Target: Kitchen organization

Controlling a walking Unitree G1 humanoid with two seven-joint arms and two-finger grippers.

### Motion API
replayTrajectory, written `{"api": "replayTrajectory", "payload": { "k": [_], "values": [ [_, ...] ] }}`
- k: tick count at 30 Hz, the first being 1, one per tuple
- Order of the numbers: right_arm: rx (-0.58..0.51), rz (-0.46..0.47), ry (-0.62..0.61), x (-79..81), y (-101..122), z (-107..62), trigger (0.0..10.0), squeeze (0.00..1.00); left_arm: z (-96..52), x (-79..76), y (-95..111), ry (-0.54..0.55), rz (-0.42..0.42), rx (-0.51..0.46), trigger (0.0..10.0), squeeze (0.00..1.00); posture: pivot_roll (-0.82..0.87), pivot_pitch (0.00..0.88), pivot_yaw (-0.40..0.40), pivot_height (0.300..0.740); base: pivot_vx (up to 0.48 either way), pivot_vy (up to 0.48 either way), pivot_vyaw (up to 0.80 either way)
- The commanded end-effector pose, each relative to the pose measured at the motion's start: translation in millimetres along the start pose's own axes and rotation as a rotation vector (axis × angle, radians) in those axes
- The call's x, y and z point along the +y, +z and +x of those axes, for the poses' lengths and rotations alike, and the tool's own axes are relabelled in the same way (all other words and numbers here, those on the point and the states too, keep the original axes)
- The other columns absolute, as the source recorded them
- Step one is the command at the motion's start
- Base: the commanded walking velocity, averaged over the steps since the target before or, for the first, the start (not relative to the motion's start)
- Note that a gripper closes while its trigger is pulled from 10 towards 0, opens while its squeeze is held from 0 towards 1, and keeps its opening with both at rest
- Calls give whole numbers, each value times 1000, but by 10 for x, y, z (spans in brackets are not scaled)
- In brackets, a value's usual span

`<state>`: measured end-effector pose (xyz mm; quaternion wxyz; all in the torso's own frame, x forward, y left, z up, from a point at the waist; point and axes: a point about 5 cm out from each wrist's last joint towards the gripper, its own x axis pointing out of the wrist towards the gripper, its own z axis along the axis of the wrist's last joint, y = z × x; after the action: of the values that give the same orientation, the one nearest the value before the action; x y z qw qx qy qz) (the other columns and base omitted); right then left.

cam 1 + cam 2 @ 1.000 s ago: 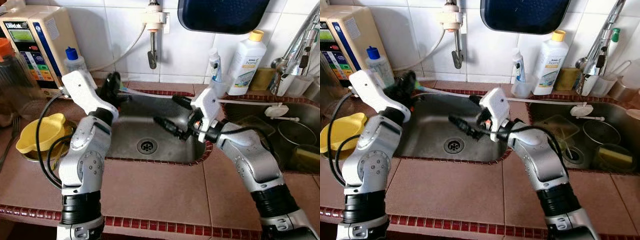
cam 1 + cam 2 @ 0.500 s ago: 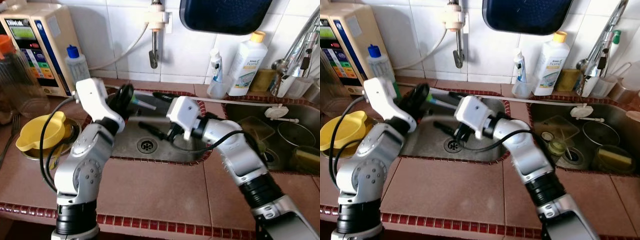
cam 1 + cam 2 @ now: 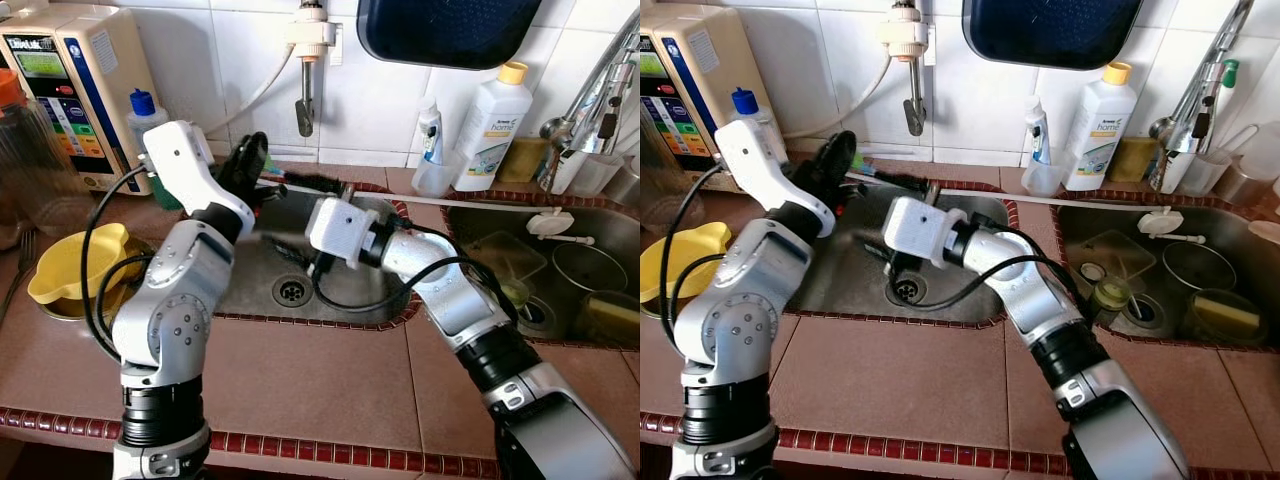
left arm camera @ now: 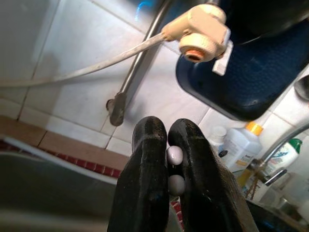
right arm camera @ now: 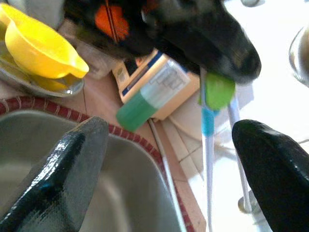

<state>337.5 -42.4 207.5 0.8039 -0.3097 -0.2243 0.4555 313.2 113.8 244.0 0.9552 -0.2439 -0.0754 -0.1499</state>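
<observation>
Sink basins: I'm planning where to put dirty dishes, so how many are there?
2. The left basin lies straight ahead of the robot, with a round drain. The right basin holds a metal bowl and other dishes.

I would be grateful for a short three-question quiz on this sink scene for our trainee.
1. True or false: the right pincer is shut on a cup.
2. What does the left pincer hold? A) a sponge B) a toothbrush C) a bottle
3. Fill in: the yellow bowl sits on the robot's ___ side of the sink.

Key: 1 false, it is open over the sink; 2 B; 3 left.
</observation>
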Motion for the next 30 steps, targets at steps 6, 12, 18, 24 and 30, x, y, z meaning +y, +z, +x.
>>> {"api": "replayTrajectory", "payload": {
  "k": [6, 12, 18, 24, 30],
  "values": [
    [47, -26, -68, -78, -74, 34, 10000, 0, -11, -95, 2, -12, -24, 6, 10000, 0, 108, 0, -5, 740, 0, 0, 0],
    [87, -37, -89, -102, -150, 65, 10000, 0, -43, -135, -22, -18, -42, 25, 10000, 0, 112, 0, -3, 740, 0, 0, 0],
    [105, -37, -88, -99, -211, 65, 0, 0, -85, -182, -61, -39, -48, 55, 10000, 0, 117, 0, -4, 740, 0, 0, 0],
    [108, -33, -91, -112, -225, 74, 0, 0, -91, -187, -61, -38, -52, 58, 10000, 0, 117, 0, -7, 740, 0, 0, 0],
    [107, -34, -93, -118, -237, 82, 0, 0, -108, -213, -65, -39, -61, 62, 10000, 0, 119, 0, -7, 740, 0, 0, 0]
  ]
}}
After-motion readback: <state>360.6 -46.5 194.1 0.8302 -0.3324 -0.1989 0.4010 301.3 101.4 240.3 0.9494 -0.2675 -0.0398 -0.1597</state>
